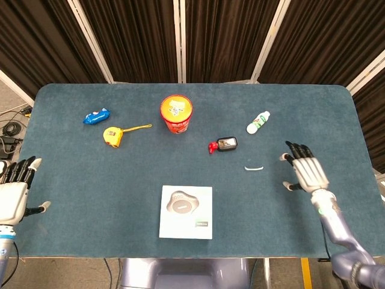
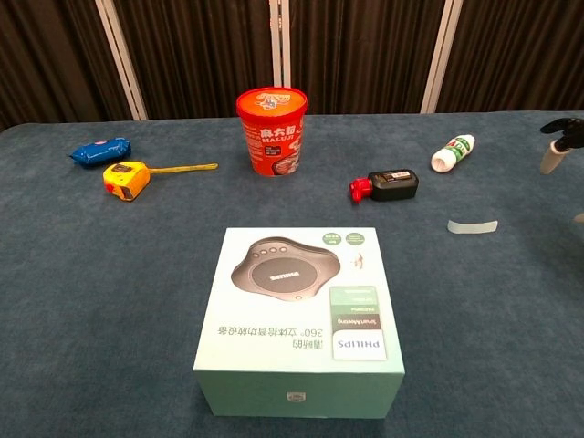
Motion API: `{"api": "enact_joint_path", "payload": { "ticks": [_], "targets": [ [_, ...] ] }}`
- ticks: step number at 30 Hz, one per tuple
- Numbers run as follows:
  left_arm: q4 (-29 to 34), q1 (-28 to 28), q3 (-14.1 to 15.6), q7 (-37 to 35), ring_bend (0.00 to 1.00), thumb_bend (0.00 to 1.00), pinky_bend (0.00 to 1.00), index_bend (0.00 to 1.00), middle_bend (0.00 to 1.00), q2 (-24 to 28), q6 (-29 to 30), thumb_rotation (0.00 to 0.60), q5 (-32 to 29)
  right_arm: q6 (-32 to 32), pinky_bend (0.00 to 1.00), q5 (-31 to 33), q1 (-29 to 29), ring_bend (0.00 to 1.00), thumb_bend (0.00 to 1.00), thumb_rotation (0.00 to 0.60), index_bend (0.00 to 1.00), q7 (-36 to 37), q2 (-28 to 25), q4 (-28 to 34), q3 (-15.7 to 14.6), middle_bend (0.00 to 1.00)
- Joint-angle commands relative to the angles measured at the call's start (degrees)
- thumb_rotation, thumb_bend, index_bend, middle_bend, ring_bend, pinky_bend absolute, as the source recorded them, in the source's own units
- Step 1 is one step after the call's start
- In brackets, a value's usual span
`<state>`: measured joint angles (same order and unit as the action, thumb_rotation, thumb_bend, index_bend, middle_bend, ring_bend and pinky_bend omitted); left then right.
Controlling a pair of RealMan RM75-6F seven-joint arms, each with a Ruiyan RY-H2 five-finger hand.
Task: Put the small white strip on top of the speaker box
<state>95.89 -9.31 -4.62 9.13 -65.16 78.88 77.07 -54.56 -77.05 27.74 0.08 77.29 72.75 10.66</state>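
The small white strip (image 1: 254,168), a thin curved sliver of plastic or tape, stands on its long edge on the blue felt-covered table (image 1: 90,180) right of centre in the head view, just below the black-and-red ink bottle (image 1: 223,144). It looks nearly weightless and bendy, and stands up from the cloth (so its sides can be gripped). A fingertip pinch at one of its ends seems the likeliest hold; pressing on its middle would only flatten it.

The pale green speaker box with a grey disc printed on its lid (image 1: 186,212) sits at lower centre, well apart from the strip, and its broad flat top offers an easy landing.

The right hand (image 1: 305,171) hovers to the right of the strip, fingers spread and holding nothing. The left hand (image 1: 13,194) hovers at the lower left edge, also spread and empty.

The chest view cuts off all but a few dark fingertips (image 2: 557,128) at its right border. Whether the strip is sticky cannot be told.
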Motion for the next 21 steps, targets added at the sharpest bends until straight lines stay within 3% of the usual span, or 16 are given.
{"api": "enact_joint_path", "payload": {
  "ticks": [1, 5, 21],
  "targets": [
    [-0.85, -0.48, -0.42, 0.73, 0.0, 0.0, 0.0, 0.0, 0.0, -0.73, -1.01, 0.6, -1.37, 5.32, 0.0, 1.58, 5.13, 0.0, 0.18, 0.6, 0.41, 1.21, 5.38, -7.87, 0.75, 0.0],
    [-1.63, -0.86, -0.82, 1.37, 0.0, 0.0, 0.0, 0.0, 0.0, -1.33, -1.77, 0.6, -2.81, 8.02, 0.0, 1.3, 7.24, 0.0, 0.23, 0.6, 0.46, 0.93, 7.79, -11.81, -0.2, 0.0],
    [-2.9, -1.28, -1.17, 1.75, 0.0, 0.0, 0.0, 0.0, 0.0, -1.86, -2.34, 0.6, -4.25, 9.35, 0.0, -1.83, 10.77, 0.0, 0.26, 0.6, 0.48, 1.09, 14.09, -19.99, -3.38, 0.01]
  ]
}}
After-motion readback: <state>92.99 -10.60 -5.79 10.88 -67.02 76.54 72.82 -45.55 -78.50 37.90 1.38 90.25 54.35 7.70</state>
